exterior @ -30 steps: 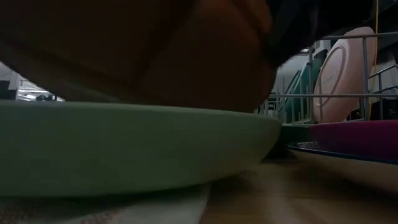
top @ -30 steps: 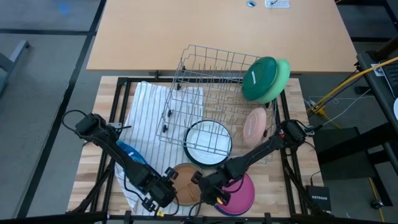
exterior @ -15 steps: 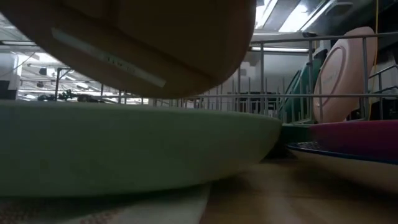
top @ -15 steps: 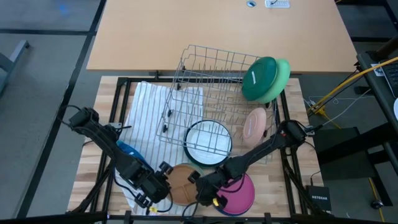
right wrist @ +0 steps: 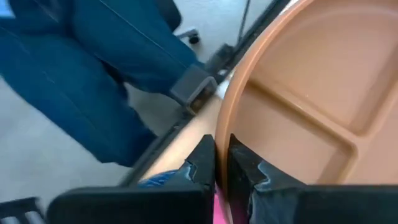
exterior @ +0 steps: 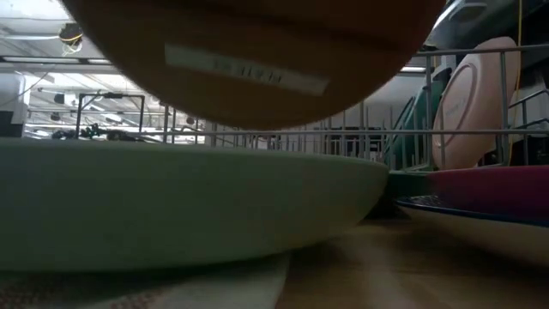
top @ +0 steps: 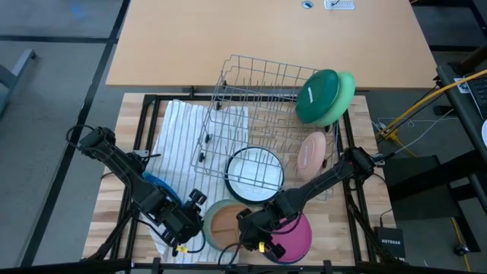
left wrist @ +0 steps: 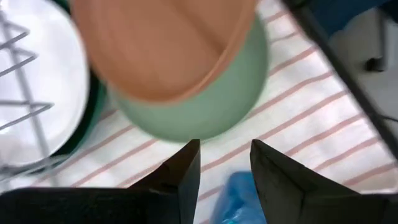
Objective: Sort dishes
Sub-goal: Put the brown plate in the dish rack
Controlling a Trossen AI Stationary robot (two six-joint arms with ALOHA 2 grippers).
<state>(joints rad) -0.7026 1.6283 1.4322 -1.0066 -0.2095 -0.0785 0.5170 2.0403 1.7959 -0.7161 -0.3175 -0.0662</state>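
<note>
Tan plate (top: 226,223): divided, lifted just above the sage bowl (top: 207,214) at the tabletop's near edge.
Right gripper (top: 245,228): jaws pinched shut on the plate's rim.
Left gripper (top: 185,223): jaws apart, holding nothing, beside the bowl.
Handling: looks light, stiff, slick plastic (rim grip may pivot); take the rim edge-on.

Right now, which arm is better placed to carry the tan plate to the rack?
Right. Its pincer is shut on the tan plate rim, lifted above the sage bowl. The left pincer is open, holding nothing.
</note>
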